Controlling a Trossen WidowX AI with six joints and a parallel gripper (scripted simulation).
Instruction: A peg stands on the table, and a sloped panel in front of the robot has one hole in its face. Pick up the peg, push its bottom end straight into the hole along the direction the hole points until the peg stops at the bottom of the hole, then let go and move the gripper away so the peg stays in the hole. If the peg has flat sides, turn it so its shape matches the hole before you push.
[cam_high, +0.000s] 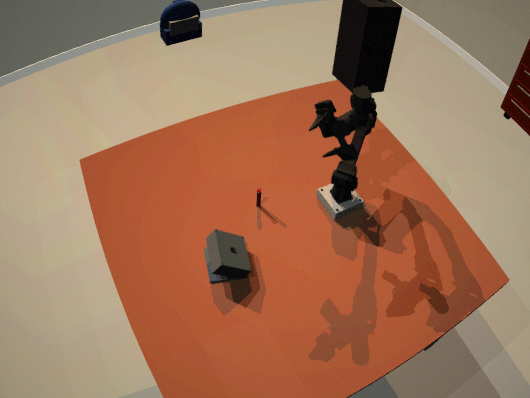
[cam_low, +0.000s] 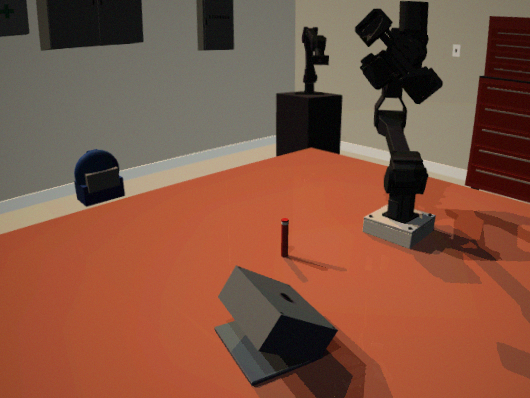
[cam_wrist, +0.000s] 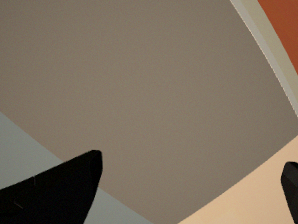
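A dark red round peg (cam_high: 258, 198) (cam_low: 284, 241) with a bright red top stands upright on the table, between the robot base and the sloped panel. The grey sloped panel block (cam_high: 223, 257) (cam_low: 302, 316) sits tilted on a flat base plate. Its face has one dark hole (cam_high: 233, 250) (cam_low: 286, 297); its exact shape is too small to tell. My gripper (cam_high: 318, 142) (cam_wrist: 194, 167) is open and empty, raised high near the arm's own column, well away from the peg and the panel. Neither peg nor panel shows in the wrist view.
The arm's pale base block (cam_high: 328, 201) (cam_low: 385, 231) stands on the orange table top (cam_high: 165, 200) (cam_low: 150, 280). Beyond the table are a dark pedestal (cam_high: 365, 47) (cam_low: 310, 122), a blue bin (cam_high: 180, 35) (cam_low: 100, 192) and a red drawer cabinet (cam_high: 520, 95) (cam_low: 505, 130).
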